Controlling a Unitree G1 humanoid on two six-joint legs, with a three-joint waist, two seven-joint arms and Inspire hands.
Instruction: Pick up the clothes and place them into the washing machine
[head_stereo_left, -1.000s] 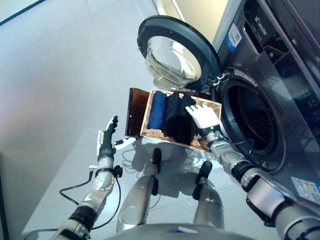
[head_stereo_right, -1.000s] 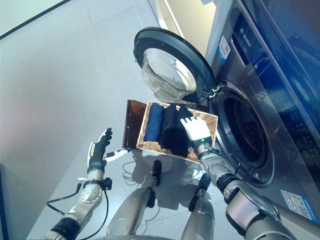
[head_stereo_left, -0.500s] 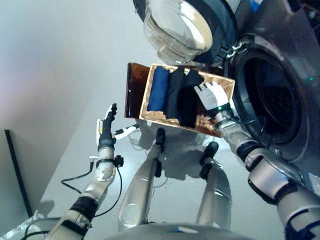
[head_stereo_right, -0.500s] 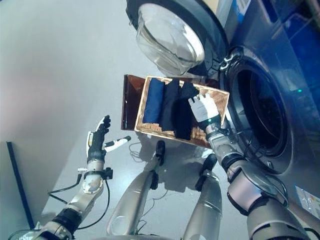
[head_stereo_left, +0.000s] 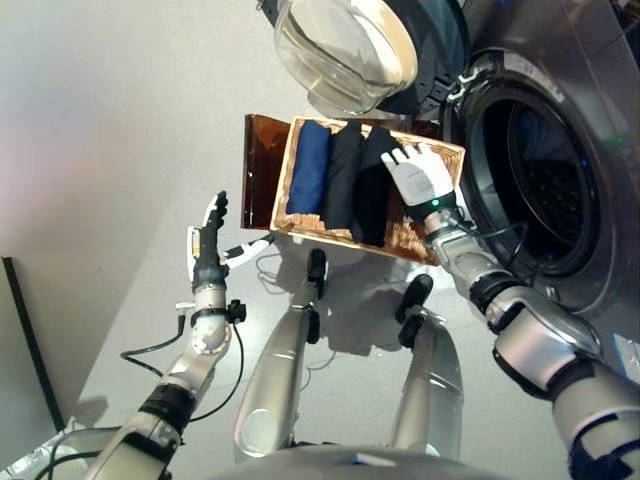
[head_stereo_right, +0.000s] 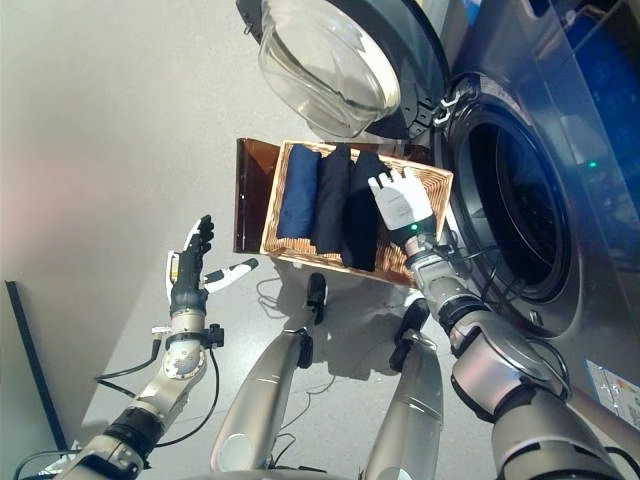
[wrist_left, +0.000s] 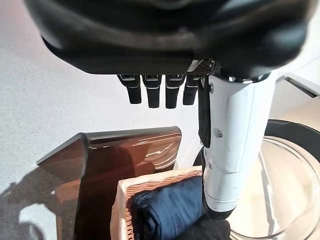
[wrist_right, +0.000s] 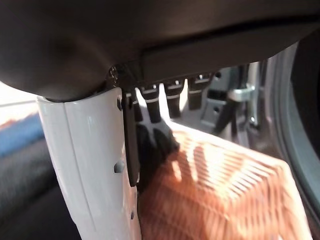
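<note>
Right hand (head_stereo_left: 424, 175), fingers straight and holding nothing, is poised over the black roll (head_stereo_left: 372, 190) at the basket (head_stereo_left: 440, 160) edge nearest the open drum (head_stereo_left: 545, 185); left hand (head_stereo_left: 207, 240) is held spread, idle.

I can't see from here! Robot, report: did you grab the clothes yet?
Right robot hand open over the basket, nothing grabbed. Left robot hand open, idle. Rolled clothes in basket. Washer door open, path clear.
</note>
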